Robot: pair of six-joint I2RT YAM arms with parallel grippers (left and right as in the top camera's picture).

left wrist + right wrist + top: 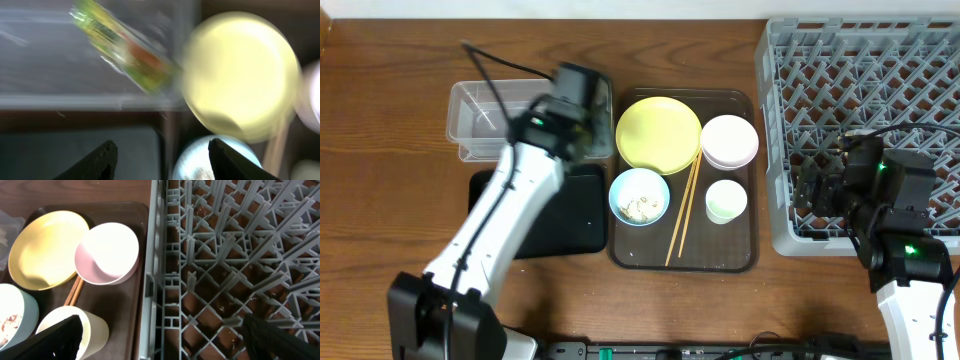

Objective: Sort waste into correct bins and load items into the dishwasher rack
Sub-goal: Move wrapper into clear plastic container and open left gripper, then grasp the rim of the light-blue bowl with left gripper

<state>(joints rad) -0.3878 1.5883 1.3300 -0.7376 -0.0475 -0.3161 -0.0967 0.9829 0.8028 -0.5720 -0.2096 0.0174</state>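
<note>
Over the clear bin [475,110], the left pincer [161,146] stands released, its fingers apart with nothing between them. The wrapper [125,52] shows beyond them in the left wrist view, smeared by blur, within the bin's outline and close to the wall that faces the plate [658,133]. I cannot tell whether it lies on the bin floor or is in the air.

That is the first risk. So near the wall, a light wrapper could catch on the rim or slip out toward the black bin [580,215] or the tray [710,245]. An arm passing low over it could also drag it out.

The scraps [640,209] sit in the blue bowl [620,182] on the tray. Tipping that bowl too fast or off-centre would scatter them on the bench [380,60]. The chopsticks [682,210] lie loose beside it, thin and likely to roll out of a grip.

The right pincer [162,325] hangs released and empty over the edge of the rack [880,60] nearest the tray. Both arms reaching for the tray at once could knock together.
</note>
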